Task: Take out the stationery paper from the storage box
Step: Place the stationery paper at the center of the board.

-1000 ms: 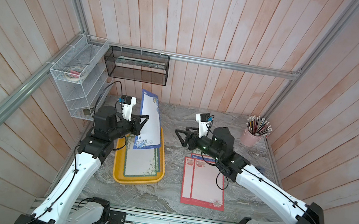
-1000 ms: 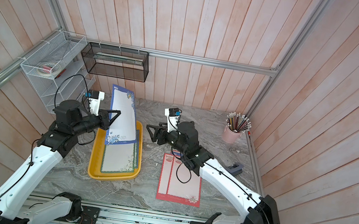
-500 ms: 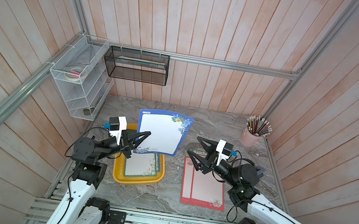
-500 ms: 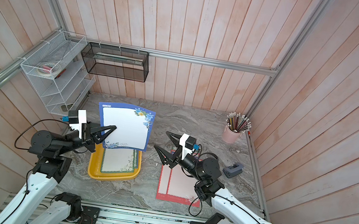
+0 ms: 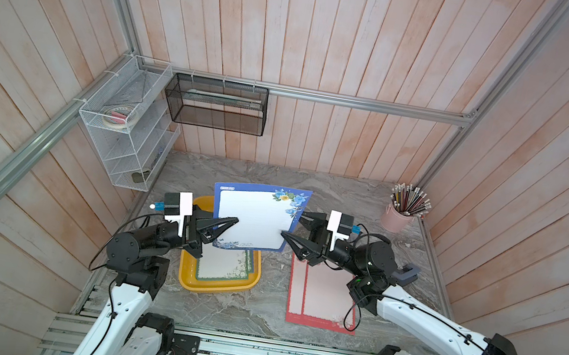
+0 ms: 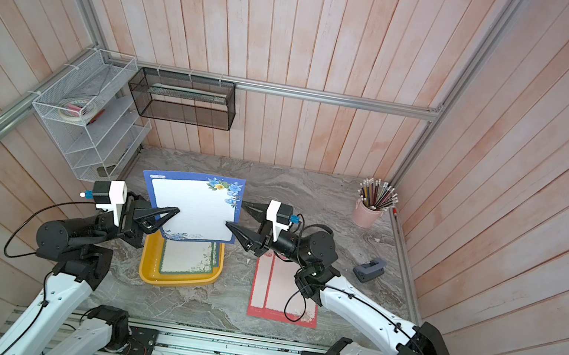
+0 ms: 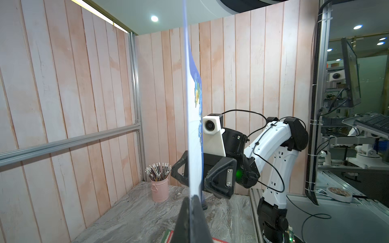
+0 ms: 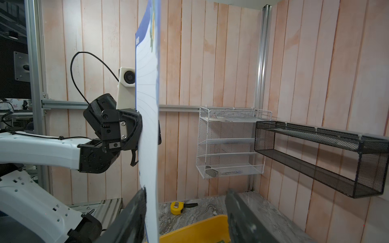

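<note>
A blue-bordered sheet of stationery paper [image 5: 256, 220] [image 6: 195, 210] hangs in the air above the yellow storage box [image 5: 217, 288] [image 6: 175, 281]. My left gripper [image 5: 234, 221] [image 6: 175, 212] [image 7: 192, 196] is shut on the sheet's left edge. My right gripper [image 5: 293, 223] [image 6: 235, 213] [image 8: 187, 192] stands open astride the sheet's right edge. In the right wrist view the sheet [image 8: 147, 105] lies against one finger, with a wide gap to the other. Green-bordered sheets [image 5: 225, 264] lie in the box. A red-bordered sheet [image 5: 321, 298] lies flat on the table to the right.
A pink cup of pencils [image 5: 399, 219] stands at the back right. A white wire rack [image 5: 129, 137] and a black mesh basket [image 5: 217, 104] hang on the walls. A grey hole punch [image 6: 369, 269] sits at the right and a yellow tape measure [image 8: 176, 207] to the left of the box.
The left gripper has carried the blue sheet up and forward, turning it face-up toward the top views. The right gripper has swung in around the sheet's right edge, its jaws narrowing a little.
</note>
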